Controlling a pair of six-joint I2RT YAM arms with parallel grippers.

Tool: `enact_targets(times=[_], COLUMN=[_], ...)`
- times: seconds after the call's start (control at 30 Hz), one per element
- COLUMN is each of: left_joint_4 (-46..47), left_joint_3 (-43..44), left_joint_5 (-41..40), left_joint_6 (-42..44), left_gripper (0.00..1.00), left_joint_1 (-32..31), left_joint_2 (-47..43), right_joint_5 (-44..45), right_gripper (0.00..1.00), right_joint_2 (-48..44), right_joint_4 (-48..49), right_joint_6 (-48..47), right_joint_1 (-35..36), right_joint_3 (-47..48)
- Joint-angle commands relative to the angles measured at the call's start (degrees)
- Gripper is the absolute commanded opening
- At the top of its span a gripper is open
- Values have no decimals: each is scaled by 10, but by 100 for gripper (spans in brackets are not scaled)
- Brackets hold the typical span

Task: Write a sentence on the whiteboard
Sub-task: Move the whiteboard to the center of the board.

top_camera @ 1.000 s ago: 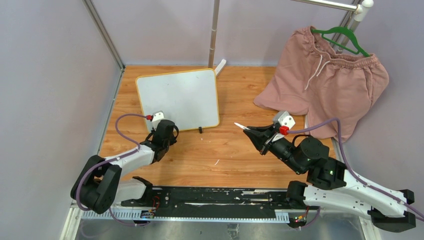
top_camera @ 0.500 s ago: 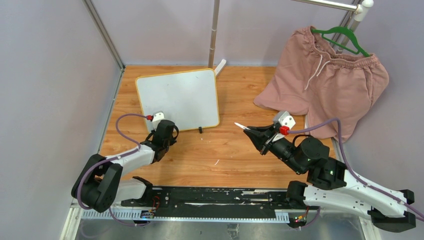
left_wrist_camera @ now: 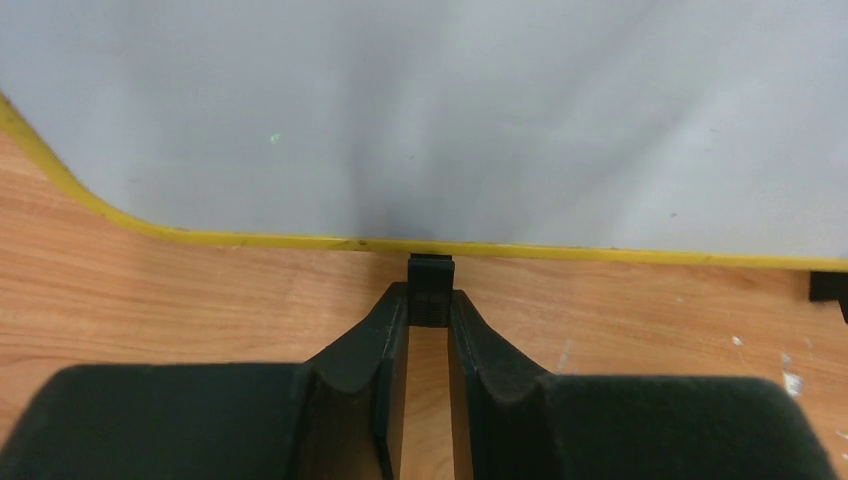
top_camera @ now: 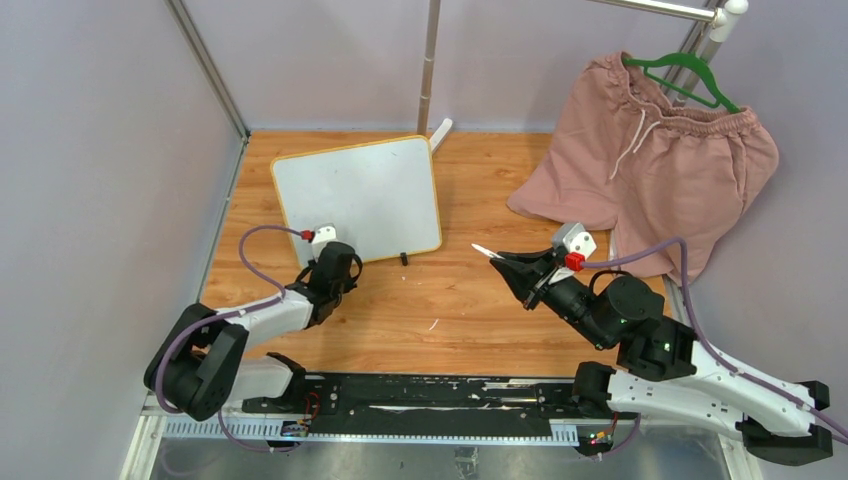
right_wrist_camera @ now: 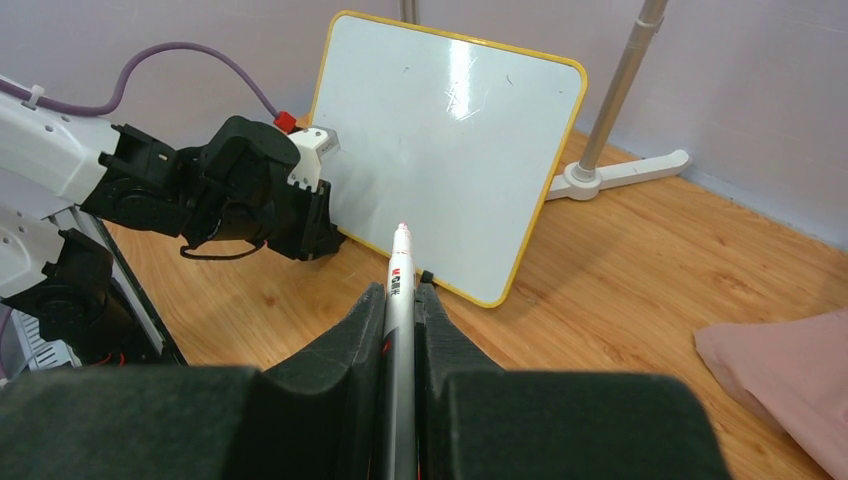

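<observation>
Over on the left side of the wooden table (top_camera: 450, 315), the left gripper (top_camera: 335, 262) sits low at the bottom edge of the whiteboard (top_camera: 357, 195). From its wrist cam the fingers (left_wrist_camera: 385, 340) are nearly closed, with just a thin gap, and they're pinching one of the board's little black feet (left_wrist_camera: 431, 272) right under the yellow frame. So that pincer has the foot and nothing else.

The board is at the back left of the table, propped on its bottom edge and leaning back. One board, two feet: the gripped one, plus the other foot (top_camera: 403, 258) near the lower right corner. Its face is plain glossy white with some glare.

Moving right, the right gripper (top_camera: 512, 270) is well apart from the board and pointing toward it. Its fingers are clamped down on one marker (right_wrist_camera: 401, 255), a white barrel with a red tip. There's a small red mark on the barrel, but it's too small to read.

Behind the board there's one metal pole (top_camera: 430, 65) on a white base (right_wrist_camera: 620, 170). Far right is one pair of pink shorts (top_camera: 650, 170) on a green hanger (top_camera: 690, 75).
</observation>
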Motion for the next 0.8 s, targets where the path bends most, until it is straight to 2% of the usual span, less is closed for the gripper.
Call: enact_targets(times=[0.0,0.47,0.77], left_joint_4=[54,114,161], left_joint_3=[-10,-15,30], left_joint_5=[43,52,89], left_joint_6=[-3,0,18], left_gripper=[0,0,0], left_joint_1=[-39,-113,-140], left_joint_2=[12,20,90], right_joint_5=[15,17,19], right_gripper=[0,0,0], right_joint_2=[-10,-14,-21], right_joint_4=[2,-2,-9], right_joint_6=[0,8,17], right_joint_1=[4,4,4], right_joint_3=[-6,-10,-16])
